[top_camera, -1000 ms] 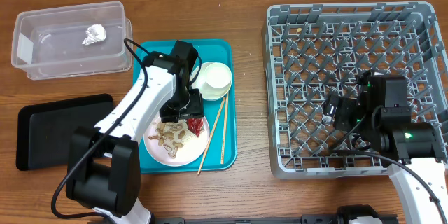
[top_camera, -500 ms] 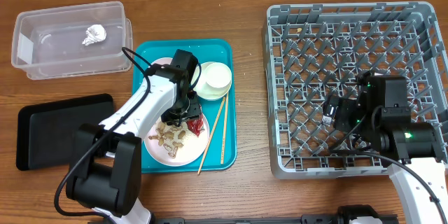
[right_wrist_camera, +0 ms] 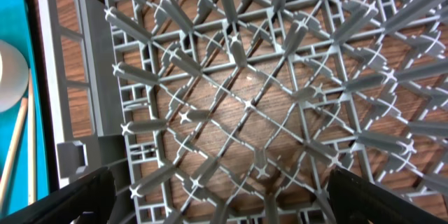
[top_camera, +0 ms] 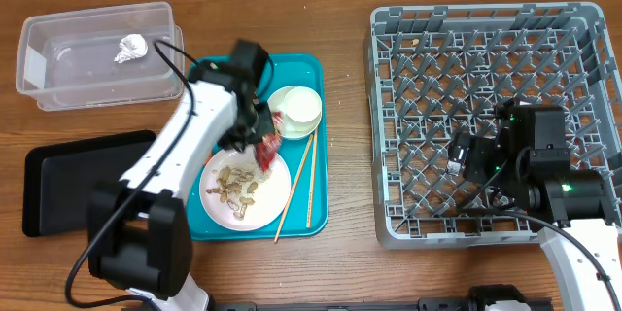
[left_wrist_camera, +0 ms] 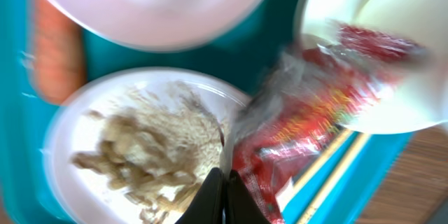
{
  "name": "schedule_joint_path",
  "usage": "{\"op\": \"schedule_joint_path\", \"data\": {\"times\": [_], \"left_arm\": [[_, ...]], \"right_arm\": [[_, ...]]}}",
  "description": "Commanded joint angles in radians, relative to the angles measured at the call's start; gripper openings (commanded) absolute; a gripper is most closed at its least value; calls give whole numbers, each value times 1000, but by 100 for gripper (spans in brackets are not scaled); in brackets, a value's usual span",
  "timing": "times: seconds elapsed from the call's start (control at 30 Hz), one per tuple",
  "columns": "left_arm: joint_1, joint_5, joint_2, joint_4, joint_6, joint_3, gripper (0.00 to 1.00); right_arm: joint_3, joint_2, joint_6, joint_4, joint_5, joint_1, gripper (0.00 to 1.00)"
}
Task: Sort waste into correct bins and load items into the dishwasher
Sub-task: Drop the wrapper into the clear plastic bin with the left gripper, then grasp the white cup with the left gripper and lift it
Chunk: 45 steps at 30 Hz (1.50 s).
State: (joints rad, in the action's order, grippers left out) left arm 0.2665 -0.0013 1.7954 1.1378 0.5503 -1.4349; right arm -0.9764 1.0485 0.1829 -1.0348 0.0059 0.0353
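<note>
Overhead and wrist views. The left hand [top_camera: 257, 140] is seen over the teal tray [top_camera: 313, 209], its fingers brought together and clamped on one edge of the red crinkled snack wrapper [top_camera: 266, 152]. In the left wrist view, the wrapper [left_wrist_camera: 301, 154] is shown spreading up and to the right from the pinched fingertips [left_wrist_camera: 222, 190], partly in front of a white bowl [left_wrist_camera: 392, 91]. Just beside it, to the left, the white plate [left_wrist_camera: 77, 122] carrying peanut shells [left_wrist_camera: 150, 147] is seen, with the carrot [left_wrist_camera: 49, 56] beyond the plate's rim. The chopsticks [top_camera: 295, 190] are laid on the teal tray to the right of the plate. The clear tub [top_camera: 58, 83] holding the paper ball [top_camera: 128, 49] and the black tray [top_camera: 83, 180] are placed on the tabletop [top_camera: 340, 253], well apart from the wrapper. The right hand [right_wrist_camera: 218, 175] is held over the grey dish rack [top_camera: 486, 49], its fingers spread wide with nothing between them.
</note>
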Motion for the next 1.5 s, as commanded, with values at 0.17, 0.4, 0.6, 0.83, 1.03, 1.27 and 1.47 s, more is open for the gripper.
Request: {"op": "schedule_joint_path", "data": {"times": [0.17,0.4,0.6,0.83,1.03,1.27,1.47], "left_arm": [[-257,-168,-43,-126,-94,-290,4],[-397,-214,4,-383,-91,-288,4],[-452,-261,94,-425,-92,-288,31],[-452,-142,64,-399,-127,-302,37],[-288,295,30,-201,-181,-301,45],[-51,264,76,-67,-229,-301,60],[50,145,163,-46,-229,-301,59]], "right_arm": [[-26,-4,-3,8,1,3,100],[-26,-4,-3,8,1,3,100],[-26,-4,-3,8,1,3,100],[-26,-4,-3,8,1,3,100],[-26,-4,-3,8,1,3,100],[-26,-4,-3,7,0,3,100],[-26,-4,-3,2,0,3,100]]}}
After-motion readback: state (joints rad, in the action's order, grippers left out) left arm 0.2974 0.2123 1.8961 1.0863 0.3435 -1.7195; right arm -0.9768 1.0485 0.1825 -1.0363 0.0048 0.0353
